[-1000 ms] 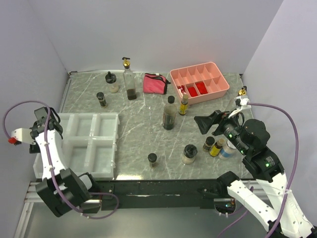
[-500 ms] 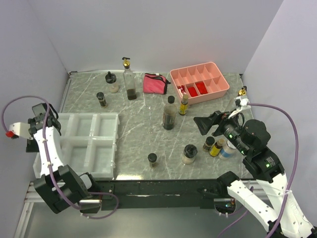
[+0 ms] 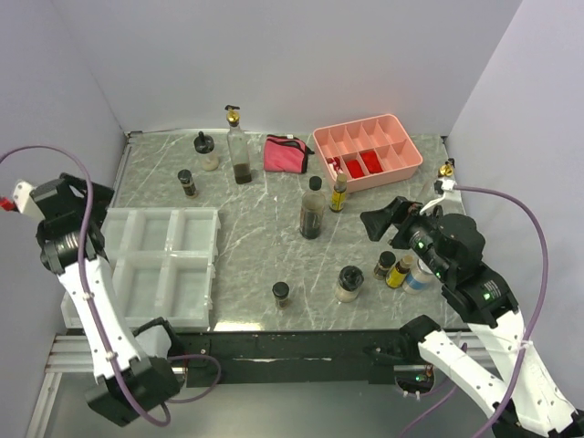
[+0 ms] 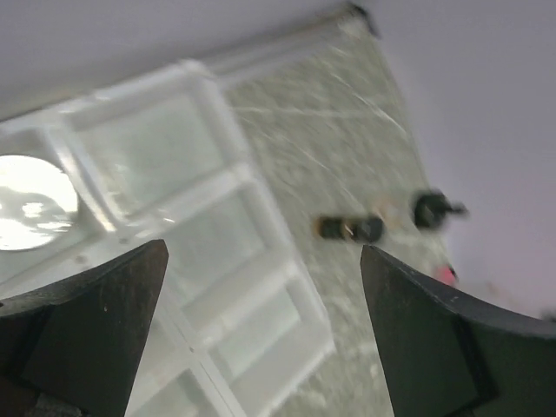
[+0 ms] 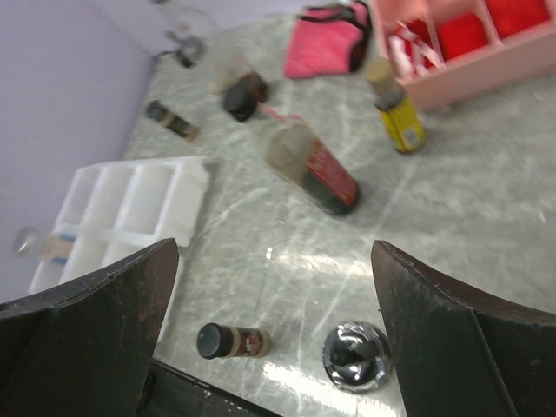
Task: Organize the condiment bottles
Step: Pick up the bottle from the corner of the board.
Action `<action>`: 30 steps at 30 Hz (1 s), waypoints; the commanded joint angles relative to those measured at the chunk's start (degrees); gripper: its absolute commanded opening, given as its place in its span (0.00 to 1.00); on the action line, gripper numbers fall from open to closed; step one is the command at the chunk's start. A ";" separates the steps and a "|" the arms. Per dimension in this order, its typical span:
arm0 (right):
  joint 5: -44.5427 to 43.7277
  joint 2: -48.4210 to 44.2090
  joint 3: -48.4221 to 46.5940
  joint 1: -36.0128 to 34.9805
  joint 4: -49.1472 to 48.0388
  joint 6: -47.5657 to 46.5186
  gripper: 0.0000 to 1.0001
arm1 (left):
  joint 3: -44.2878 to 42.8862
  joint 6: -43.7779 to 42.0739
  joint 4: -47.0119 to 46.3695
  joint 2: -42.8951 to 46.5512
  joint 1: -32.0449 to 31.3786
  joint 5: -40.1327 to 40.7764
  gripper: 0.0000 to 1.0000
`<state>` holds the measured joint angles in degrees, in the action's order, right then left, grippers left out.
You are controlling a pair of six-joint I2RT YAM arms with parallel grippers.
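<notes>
Though too blurred to read, can still make out label colours: red on the dark-liquid bottle point(image 5: 317, 169) mid-table, yellow on the small yellow bottle point(image 5: 398, 117) just beside it, pale on the black-lidded spice jar point(image 5: 230, 340) near the front edge. All condiment bottles point(image 3: 187, 182) glass, upright, all but one scattered over the grey veined marble-look table point(image 3: 265, 228). At the back, tall clear bottle point(image 3: 239, 151) with gold pourer, near the pink zip pouch point(image 3: 285, 153). Near the front, squat jar point(image 5: 354, 356) with shiny rounded lid. At the right, three small bottles point(image 3: 400, 271) bunched just below the right arm. Back right, pink tray point(image 3: 408, 164): moulded plastic, rectangular cells, red items in some. Front left, white divider tray point(image 3: 146, 239): translucent plastic, square-cornered cells; bright round top of a jar in one cell. Up at the far left, left gripper point(image 4: 262, 250) beside that tray, fingers spread wide, gripping nothing. In the air at the right, right gripper point(image 5: 274, 248), fingers likewise spread, empty.
</notes>
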<state>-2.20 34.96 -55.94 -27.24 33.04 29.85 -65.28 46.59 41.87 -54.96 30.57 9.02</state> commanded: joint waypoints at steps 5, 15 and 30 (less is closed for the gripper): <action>-16.33 2.83 -1.10 -0.35 11.69 13.90 1.00 | 6.47 -5.37 -16.54 9.52 -6.82 -34.47 1.00; -34.53 7.57 1.63 -0.09 25.47 26.83 1.00 | 9.55 -12.30 -20.68 3.73 -40.39 -27.66 0.99; -28.04 15.93 -0.22 24.68 29.90 28.17 0.99 | 11.84 -24.62 -15.85 1.51 -63.96 -16.31 0.99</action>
<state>-31.81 52.77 -56.23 -8.10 63.92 59.46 -54.00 24.73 26.81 -57.45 -32.38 -11.18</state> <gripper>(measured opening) 0.994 0.995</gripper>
